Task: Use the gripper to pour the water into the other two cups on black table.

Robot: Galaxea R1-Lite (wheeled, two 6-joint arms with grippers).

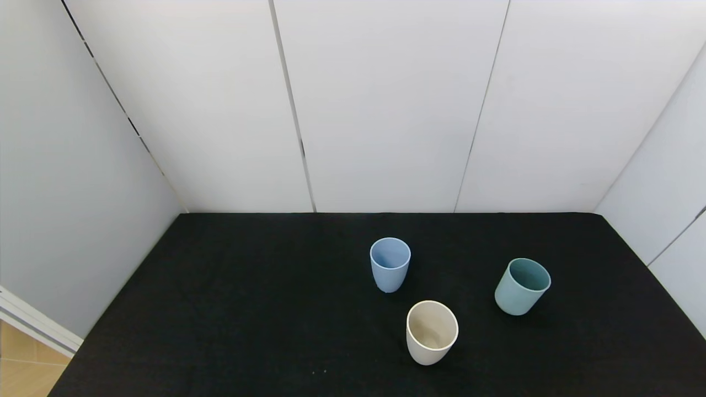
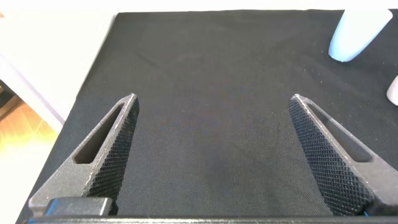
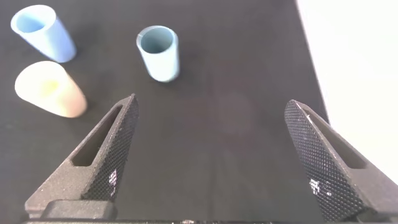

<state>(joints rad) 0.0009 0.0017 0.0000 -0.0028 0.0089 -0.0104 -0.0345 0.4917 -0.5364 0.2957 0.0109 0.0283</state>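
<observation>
Three tumblers stand upright on the black table [image 1: 248, 309]. The light blue cup [image 1: 390, 263] is toward the middle, the cream-white cup [image 1: 432, 332] is nearer me, and the teal-green cup [image 1: 522, 285] is to the right. Neither gripper shows in the head view. My left gripper [image 2: 213, 98] is open and empty over bare table [image 2: 211, 56], with the light blue cup [image 2: 357, 31] far off and a sliver of the cream-white cup [image 2: 393, 90] at the frame edge. My right gripper [image 3: 211, 101] is open and empty, apart from the teal-green cup [image 3: 159, 53], the light blue cup [image 3: 43, 32] and the cream-white cup [image 3: 50, 90].
White wall panels [image 1: 386, 110] close in the table at the back and both sides. The table's left edge borders a pale wall and wood floor [image 2: 25, 124]. Its right edge meets a white wall [image 3: 354, 74].
</observation>
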